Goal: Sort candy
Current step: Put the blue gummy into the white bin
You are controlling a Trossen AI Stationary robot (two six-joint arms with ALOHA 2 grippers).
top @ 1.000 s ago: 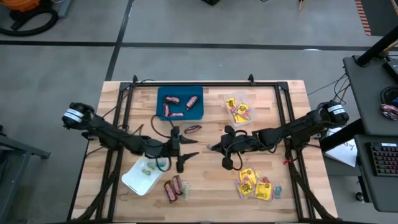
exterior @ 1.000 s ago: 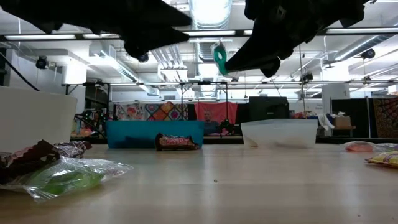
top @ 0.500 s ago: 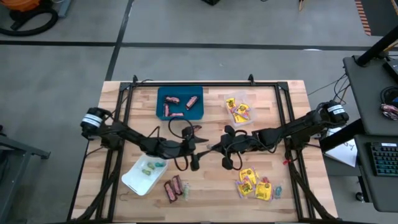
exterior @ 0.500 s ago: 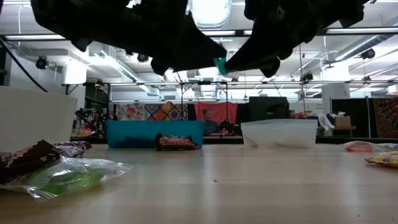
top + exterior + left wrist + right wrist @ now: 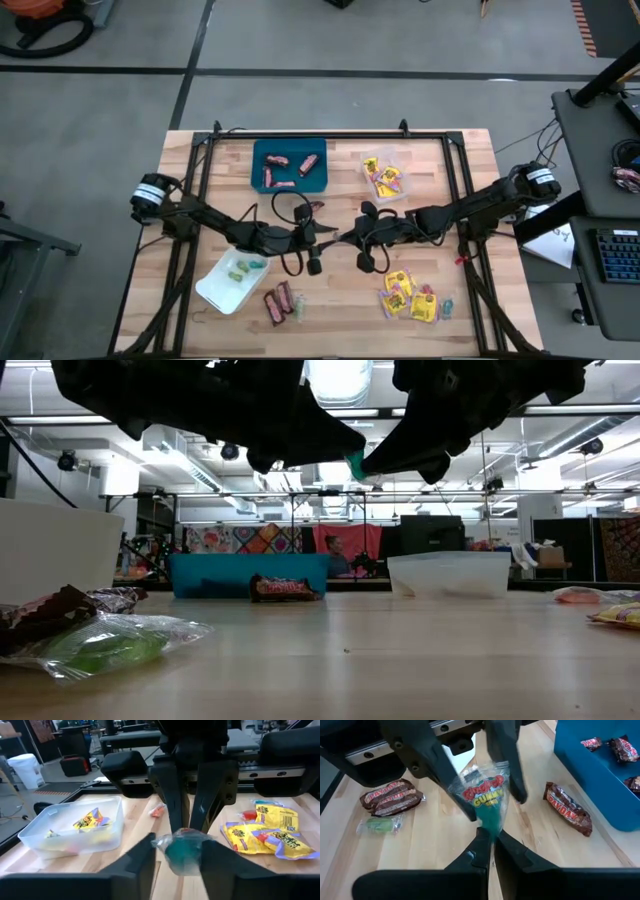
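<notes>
Right pincer [image 5: 490, 836] is clamped on the bottom edge of a teal gummy sweet [image 5: 487, 795], holding it in the air above the middle of the worktop [image 5: 340, 170]. The left pincer [image 5: 177, 842] straddles the same packet from the other side; whether it has closed on it yet I cannot tell. The risk lies in this hand-over. If the right lets go before the left has real purchase, the slick, crinkled wrapper could slip out and fall among the wrong kind. If both pull at once, the wrapper could tear or twist free. By my count from above, the blue tray [image 5: 262, 148] holds about four brown-red bars, with one loose bar [image 5: 310, 207] just beside it and two more bars [image 5: 278, 302] near the front edge. The clear tray [image 5: 405, 175] holds roughly three yellow packets, and about three yellow packets [image 5: 408, 295] lie unsorted at front right. The white tray [image 5: 212, 290] holds two or three pastel sweets, and at least two more sit loose.
</notes>
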